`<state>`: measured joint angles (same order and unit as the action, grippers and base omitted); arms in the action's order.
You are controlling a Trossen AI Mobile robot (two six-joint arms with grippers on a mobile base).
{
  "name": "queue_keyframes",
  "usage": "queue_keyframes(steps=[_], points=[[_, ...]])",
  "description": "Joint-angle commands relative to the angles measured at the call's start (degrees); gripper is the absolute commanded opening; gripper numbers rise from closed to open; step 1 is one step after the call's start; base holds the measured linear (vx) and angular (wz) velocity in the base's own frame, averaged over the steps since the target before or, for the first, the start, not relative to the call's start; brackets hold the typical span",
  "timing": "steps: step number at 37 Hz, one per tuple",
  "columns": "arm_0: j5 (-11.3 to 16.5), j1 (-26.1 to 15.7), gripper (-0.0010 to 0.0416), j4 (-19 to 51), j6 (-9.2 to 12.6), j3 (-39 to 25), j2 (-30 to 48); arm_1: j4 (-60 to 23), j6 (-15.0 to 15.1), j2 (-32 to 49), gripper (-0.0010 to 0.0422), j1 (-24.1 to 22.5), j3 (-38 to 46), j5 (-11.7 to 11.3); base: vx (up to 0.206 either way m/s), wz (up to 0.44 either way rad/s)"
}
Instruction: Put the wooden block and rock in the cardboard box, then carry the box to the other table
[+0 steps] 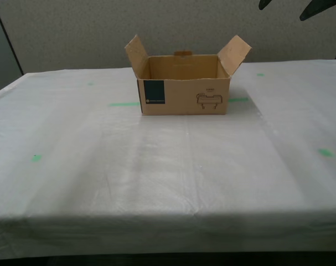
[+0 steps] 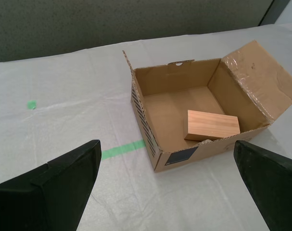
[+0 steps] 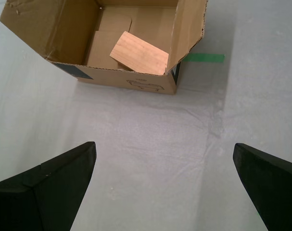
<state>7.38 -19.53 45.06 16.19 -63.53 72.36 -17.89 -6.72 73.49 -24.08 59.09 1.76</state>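
The cardboard box [image 1: 184,94] stands open on the white-clothed other table [image 1: 168,166], its side flaps spread and its navy label facing the exterior camera. Inside it lies the wooden block [image 2: 212,125] [image 3: 139,53], tilted against the front wall. The rock is hidden. My second gripper [image 2: 166,147] hovers open above the cloth just in front of the box [image 2: 184,110], with nothing between its fingers. My first gripper [image 3: 164,147] is also open and empty, above the cloth a little short of the box [image 3: 126,79]. Neither touches the box.
Green tape strips [image 1: 123,104] [image 1: 238,100] lie beside the box, and small green marks [image 1: 36,158] [image 1: 325,152] dot the cloth. A grey wall panel stands behind the table. Dark arm parts [image 1: 320,8] show at the exterior view's top right.
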Motion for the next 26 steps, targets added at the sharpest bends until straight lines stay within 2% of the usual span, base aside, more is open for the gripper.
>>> queue_keyframes(steps=[1,26], points=[[-0.2,0.0,0.0398,0.0,0.0,0.0,0.0,0.1,0.1,0.0,0.0378,0.0,0.0,-0.1,0.000,0.000],[-0.2,0.0,0.0398,0.0,0.0,0.0,0.0,0.1,0.1,0.0,0.0378,0.0,0.0,-0.1,0.000,0.000]])
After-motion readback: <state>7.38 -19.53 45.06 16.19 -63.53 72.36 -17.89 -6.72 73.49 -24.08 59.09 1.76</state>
